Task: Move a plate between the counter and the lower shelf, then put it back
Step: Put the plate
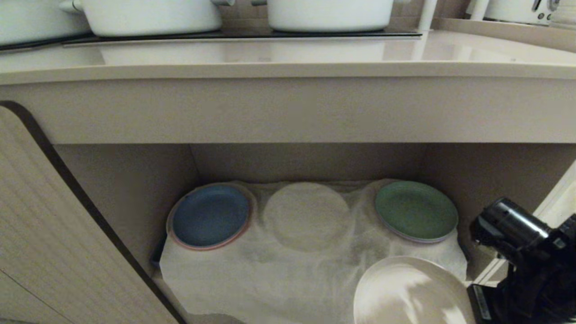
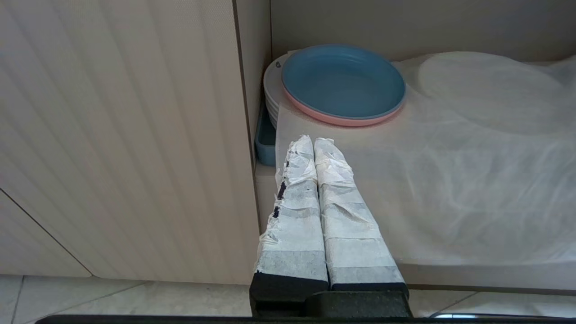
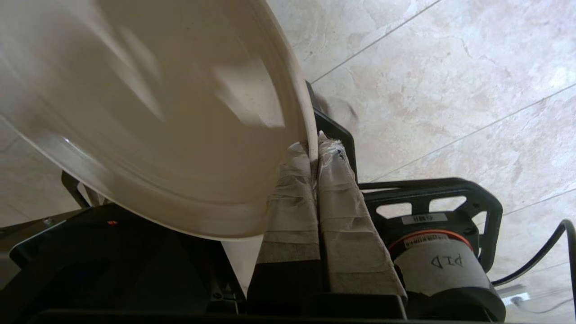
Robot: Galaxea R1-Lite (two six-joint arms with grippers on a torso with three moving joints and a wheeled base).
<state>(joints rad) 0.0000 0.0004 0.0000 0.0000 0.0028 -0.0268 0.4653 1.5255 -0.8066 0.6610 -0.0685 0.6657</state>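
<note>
Now the right gripper (image 3: 315, 146) is clenched on the rim of the plate (image 3: 148, 112), whose whole body hangs out beside the jaws. Such an edge pinch may slip, or the plate may hit the counter (image 1: 288, 108). The left gripper (image 2: 312, 144) rests closed, empty.

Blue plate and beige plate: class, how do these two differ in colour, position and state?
The blue plate is blue; the beige plate is cream. The blue plate rests on a stack on the lower shelf; the beige plate is held by its rim in the right claw, out in front of the shelf. Both are round with low rims.
</note>
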